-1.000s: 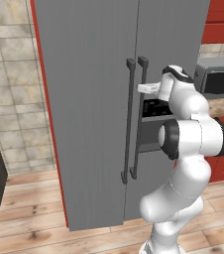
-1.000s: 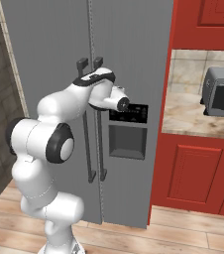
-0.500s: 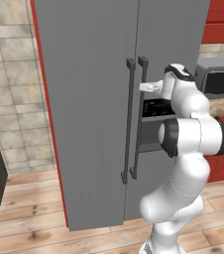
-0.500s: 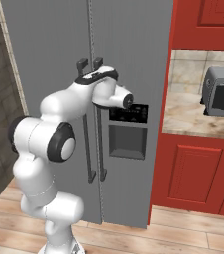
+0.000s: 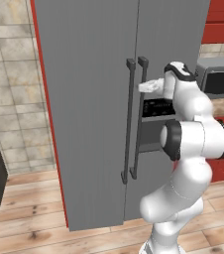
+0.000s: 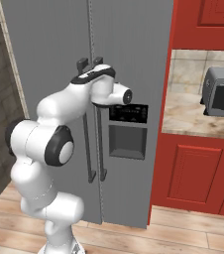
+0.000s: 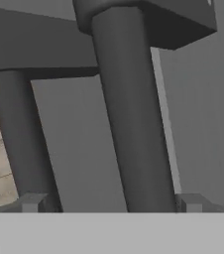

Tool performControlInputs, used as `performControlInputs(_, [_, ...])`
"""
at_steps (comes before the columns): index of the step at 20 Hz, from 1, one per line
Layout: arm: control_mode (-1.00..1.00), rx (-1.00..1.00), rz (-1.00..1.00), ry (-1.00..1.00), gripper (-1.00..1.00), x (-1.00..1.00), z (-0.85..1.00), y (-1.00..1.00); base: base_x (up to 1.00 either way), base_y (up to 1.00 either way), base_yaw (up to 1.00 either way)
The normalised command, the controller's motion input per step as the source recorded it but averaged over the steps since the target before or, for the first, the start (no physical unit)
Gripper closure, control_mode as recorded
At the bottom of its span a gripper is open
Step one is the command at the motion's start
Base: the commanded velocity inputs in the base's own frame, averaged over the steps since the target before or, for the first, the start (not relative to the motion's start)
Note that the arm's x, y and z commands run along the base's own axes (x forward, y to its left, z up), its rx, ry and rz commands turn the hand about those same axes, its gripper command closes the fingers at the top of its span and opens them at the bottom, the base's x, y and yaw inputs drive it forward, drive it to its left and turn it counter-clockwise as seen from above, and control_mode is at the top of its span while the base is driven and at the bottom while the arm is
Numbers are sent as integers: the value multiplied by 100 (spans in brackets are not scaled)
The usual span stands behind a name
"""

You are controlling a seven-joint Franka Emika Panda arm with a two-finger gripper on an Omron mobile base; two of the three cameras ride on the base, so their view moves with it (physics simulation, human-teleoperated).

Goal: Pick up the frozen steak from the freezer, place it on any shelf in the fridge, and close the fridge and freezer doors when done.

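While the white arm reaches toward the middle of the double-door unit, these are the parts, listed from the hand outward.

Gripper (image 7: 109,202): spread apart, grasping nothing; in the hand view two small grey fingertips (image 7: 32,202) rise at the bottom, one on each side of a thick dark bar that fills only part of the gap between them, nearer the right one.
Gripper in the left base view (image 5: 144,87): level with the upper part of the right-hand handle, touching or just beside it; which one cannot be told.
Handles: two long vertical dark grey bars, side by side at the seam; freezer handle (image 5: 140,117) nearer the hand, fridge handle (image 5: 128,121) just left of it.
Doors: two tall flat grey doors, both closed; fridge door (image 5: 84,99) wider, on the left; freezer door (image 6: 134,59) narrower, on the right.
Dispenser panel (image 6: 128,130): one, dark, set into the freezer door.
Frozen steak: hidden behind the closed doors; its place cannot be told.
Microwave (image 6: 222,95): one, grey, on the counter (image 6: 183,119) right of the unit.
Red cabinets (image 6: 193,173): below and above the counter.
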Motion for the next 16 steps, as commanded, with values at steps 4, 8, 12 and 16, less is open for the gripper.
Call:
performControlInputs(4, [-100,-21,-2,-15,-100,-19,0,88,0,0,0])
performControlInputs(8, [-100,-20,-26,-7,-100,40,0,71,0,0,0])
performControlInputs(12, [-100,-17,-53,0,-100,93,-2,41,0,0,0])
performControlInputs(16, [-100,-14,-63,0,-100,100,-23,55,0,0,0])
